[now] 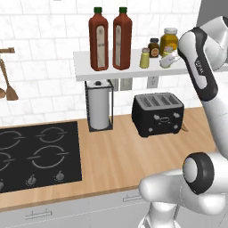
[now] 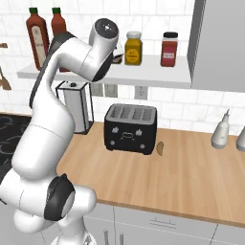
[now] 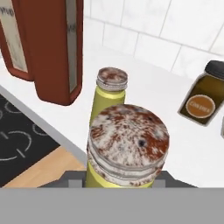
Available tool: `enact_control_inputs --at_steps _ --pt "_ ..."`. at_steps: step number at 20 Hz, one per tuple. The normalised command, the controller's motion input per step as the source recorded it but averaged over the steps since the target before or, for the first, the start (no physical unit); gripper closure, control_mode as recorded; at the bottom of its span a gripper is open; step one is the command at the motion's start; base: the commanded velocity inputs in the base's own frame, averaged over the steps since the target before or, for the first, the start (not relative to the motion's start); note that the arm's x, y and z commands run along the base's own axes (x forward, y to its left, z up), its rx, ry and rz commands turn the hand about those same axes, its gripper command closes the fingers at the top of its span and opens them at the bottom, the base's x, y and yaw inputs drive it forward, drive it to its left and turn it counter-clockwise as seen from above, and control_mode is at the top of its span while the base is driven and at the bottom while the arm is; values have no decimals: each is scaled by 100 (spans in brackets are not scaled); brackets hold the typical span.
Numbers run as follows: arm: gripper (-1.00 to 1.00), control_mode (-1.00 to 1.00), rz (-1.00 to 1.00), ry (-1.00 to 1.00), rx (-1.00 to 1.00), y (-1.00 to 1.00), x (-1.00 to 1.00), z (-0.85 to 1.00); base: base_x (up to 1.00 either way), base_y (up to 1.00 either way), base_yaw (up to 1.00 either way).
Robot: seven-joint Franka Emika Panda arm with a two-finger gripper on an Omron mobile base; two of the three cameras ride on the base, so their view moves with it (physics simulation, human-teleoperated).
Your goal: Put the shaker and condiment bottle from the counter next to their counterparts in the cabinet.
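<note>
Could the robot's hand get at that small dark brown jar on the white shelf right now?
Probably not to grab it. The gripper is up at the white shelf, close to the small dark brown jar, but it seems closed around a tiny yellow-green shaker with a mottled brown and white cap, which it would need to set down first.

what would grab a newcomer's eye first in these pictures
The two tall reddish-brown bottles standing side by side on the white shelf above the paper-towel holder. Next, the white arm reaching up to that shelf, with a yellow-green shaker close before the hand camera and its twin standing just behind. Below, a black toaster sits on the wooden counter.
</note>
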Motion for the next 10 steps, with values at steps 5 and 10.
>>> enact_control_inputs --at_steps 5,10 --pt "100 -100 1 6 0 0 30 -2 0 0 0" --pt "100 -100 0 -2 0 0 18 -13 0 0 0"
